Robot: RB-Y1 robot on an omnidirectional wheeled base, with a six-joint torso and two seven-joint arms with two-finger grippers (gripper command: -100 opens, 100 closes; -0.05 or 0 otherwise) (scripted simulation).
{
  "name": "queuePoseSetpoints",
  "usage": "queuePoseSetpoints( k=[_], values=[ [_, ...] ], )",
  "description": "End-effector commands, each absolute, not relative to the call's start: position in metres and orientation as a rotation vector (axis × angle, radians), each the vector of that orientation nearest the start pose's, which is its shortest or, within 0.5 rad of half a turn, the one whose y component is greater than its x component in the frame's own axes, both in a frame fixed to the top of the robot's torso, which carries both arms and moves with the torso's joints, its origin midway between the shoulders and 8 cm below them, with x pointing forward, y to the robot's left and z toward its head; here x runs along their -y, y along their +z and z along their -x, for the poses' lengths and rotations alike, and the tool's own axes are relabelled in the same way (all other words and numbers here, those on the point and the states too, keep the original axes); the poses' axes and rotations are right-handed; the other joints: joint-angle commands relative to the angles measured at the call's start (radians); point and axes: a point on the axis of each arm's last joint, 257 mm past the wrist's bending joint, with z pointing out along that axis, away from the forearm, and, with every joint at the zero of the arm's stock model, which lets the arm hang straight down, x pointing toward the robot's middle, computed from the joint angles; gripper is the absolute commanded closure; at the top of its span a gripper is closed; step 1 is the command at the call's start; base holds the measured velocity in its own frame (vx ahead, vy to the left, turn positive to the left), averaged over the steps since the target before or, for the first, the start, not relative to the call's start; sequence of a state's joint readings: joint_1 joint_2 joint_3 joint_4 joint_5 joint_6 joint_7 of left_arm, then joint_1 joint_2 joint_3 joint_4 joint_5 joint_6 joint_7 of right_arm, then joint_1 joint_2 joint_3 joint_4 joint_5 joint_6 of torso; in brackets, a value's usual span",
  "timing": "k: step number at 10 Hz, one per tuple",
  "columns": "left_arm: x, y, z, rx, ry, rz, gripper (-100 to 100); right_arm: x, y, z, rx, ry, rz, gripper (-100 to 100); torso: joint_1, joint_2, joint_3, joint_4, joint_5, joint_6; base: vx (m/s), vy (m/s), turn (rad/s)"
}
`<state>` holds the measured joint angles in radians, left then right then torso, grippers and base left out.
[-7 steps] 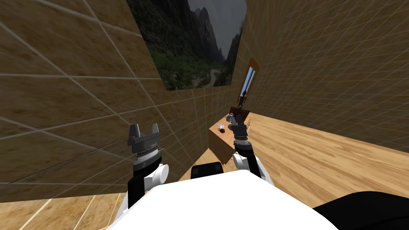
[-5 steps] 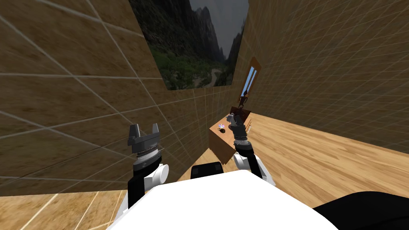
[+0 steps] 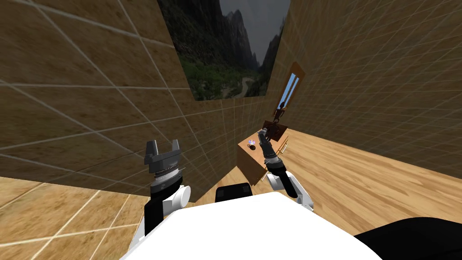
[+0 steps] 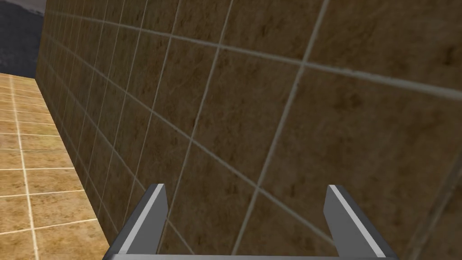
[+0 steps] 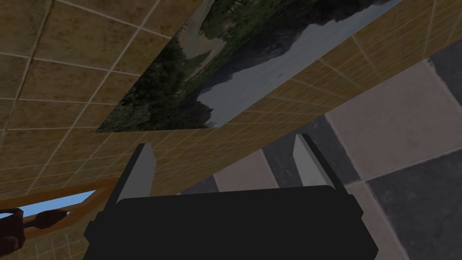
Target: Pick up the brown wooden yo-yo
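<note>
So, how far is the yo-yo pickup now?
Done: standing near the cabinet. In hand: right gripper at it, open, empty, pointing up at the wall. To do: lower onto the small dark yo-yo, shut, lift. Left gripper open, idle.

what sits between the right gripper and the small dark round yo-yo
Head view: bare top of the brown wooden cabinet, from right gripper to yo-yo; a tiny purple-white thing sits beside it.

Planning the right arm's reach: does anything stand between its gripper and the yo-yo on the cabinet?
Nothing visible does. The right gripper, open, points upward above the wooden cabinet; the small dark yo-yo lies on its top to the gripper's left. A small purple thing sits beside the yo-yo, not between them.
</note>
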<state>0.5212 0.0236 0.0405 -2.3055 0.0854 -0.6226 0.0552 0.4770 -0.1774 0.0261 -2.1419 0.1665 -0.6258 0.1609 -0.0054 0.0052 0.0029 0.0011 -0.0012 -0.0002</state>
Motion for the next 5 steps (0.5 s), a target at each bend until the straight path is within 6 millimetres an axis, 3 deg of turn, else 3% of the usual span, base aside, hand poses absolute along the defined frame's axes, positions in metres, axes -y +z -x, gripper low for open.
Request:
queuePoseSetpoints(
  k=[1,5],
  values=[
    [-0.297,0.052,-0.311,-0.474,-1.387,0.598,0,0.232,-0.032,-0.360,-0.938,1.036,-0.263,-100,0.000,0.000,0.000,0.000,0.000,0.000,-0.103,-0.074,0.177],
    [-0.297,0.052,-0.311,-0.474,-1.387,0.598,0,0.236,-0.077,-0.383,-1.106,0.843,-0.073,-100,-0.001,0.000,0.000,0.000,0.000,0.000,-0.094,-0.065,0.250]
  ],
)
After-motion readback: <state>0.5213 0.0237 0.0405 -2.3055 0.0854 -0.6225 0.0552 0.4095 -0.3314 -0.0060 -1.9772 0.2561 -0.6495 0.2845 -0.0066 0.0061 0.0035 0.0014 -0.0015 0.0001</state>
